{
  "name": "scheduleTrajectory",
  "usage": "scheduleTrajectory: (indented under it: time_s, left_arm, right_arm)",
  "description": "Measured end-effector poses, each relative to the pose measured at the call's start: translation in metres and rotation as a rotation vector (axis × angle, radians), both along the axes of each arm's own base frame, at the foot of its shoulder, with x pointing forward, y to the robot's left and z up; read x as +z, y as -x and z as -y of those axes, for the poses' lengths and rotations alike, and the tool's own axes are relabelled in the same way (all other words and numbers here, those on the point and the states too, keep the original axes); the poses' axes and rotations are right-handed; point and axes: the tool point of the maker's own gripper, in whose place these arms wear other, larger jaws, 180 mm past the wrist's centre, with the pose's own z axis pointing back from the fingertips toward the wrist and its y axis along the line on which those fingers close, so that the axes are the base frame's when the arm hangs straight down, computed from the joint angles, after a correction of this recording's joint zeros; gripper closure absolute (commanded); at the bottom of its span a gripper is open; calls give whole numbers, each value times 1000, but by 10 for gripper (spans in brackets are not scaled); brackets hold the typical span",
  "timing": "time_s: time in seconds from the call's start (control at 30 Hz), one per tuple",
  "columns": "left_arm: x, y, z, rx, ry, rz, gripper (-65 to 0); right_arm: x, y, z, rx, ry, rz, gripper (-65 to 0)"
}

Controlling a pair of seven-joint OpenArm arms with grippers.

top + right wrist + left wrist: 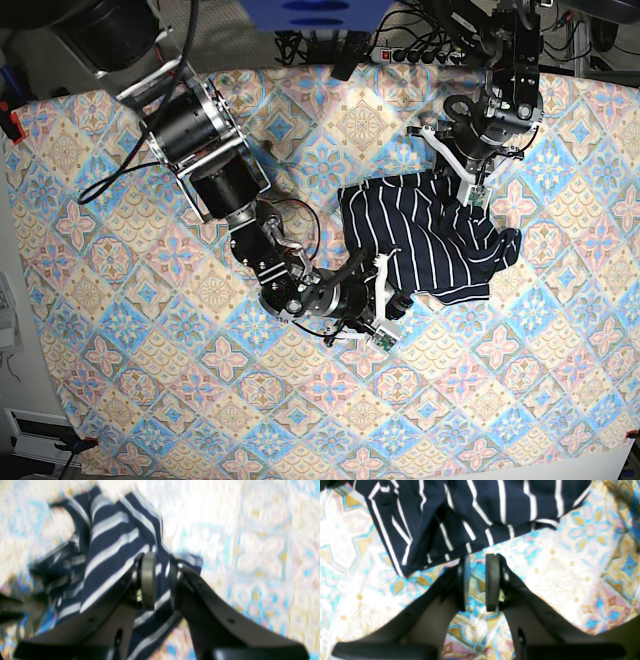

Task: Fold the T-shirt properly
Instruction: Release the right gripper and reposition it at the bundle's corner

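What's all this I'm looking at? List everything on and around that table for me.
T-shirt: one, dark navy with thin white stripes, crumpled right of the table's centre.
Tablecloth: one, pastel blue, pink and cream tiles, covering the table.
Power strip: one, with dark cables, beyond the near left corner.
Left gripper: one, black, jaws slightly apart over the cloth beside the shirt's edge, holding nothing.
Right gripper: one, black, jaws slightly apart over shirt fabric; a grip is unclear.
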Motion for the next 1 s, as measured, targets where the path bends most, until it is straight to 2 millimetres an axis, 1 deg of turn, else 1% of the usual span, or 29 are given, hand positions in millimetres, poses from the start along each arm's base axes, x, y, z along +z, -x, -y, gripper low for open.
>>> scheduleTrajectory:
  time_s: [0.07,0.1,0.23,0.3,0.37,0.43,0.5,0.57,0.63,0.73,0.77,0.83,0.9,1.0]
  left_arm:
    - [-8,2,-3,5,-2,-23,-104]
    - [-12,2,-4,9,-2,-34,-104]
    - [-23,1,-7,23,-2,-57,-104]
    - [-23,0,-8,26,-3,-44,-104]
    - [-24,-3,-9,29,-3,-39,-104]
    - [-26,-12,-16,29,-34,-35,-104]
    - [-29,-21,-23,31,-65,-27,-104]
    - [-35,-27,-29,39,-87,-38,-104]
    - [-38,-32,-30,44,-87,-48,-104]
    - [-31,-53,-30,39,-91,-2,-104]
    - [-28,-60,-31,43,-90,19,-104]
    - [-30,-71,-32,50,-87,15,-104]
    - [-30,-79,-32,52,-81,13,-104]
    - [-25,-89,-36,64,-90,30,-104]
  right_arm:
    - [-14,5,-6,19,21,0,-98]
    - [-25,9,-5,27,43,-5,-98]
    - [-69,28,14,50,133,-47,-98]
    - [-79,31,21,51,149,-59,-98]
    - [-84,33,22,51,156,-75,-98]
    - [-85,33,23,50,158,-78,-98]
    - [-90,31,37,40,178,-88,-97]
    - [-95,30,58,37,225,-98,-97]
    - [-105,35,80,20,294,-96,-97]
    - [-106,49,101,-2,287,-59,-97]
    - [-107,52,110,2,325,-58,-97]
    - [-106,56,125,13,384,-43,-97]
    - [-106,62,139,14,424,-27,-97]
    - [-103,70,153,19,451,-3,-97]
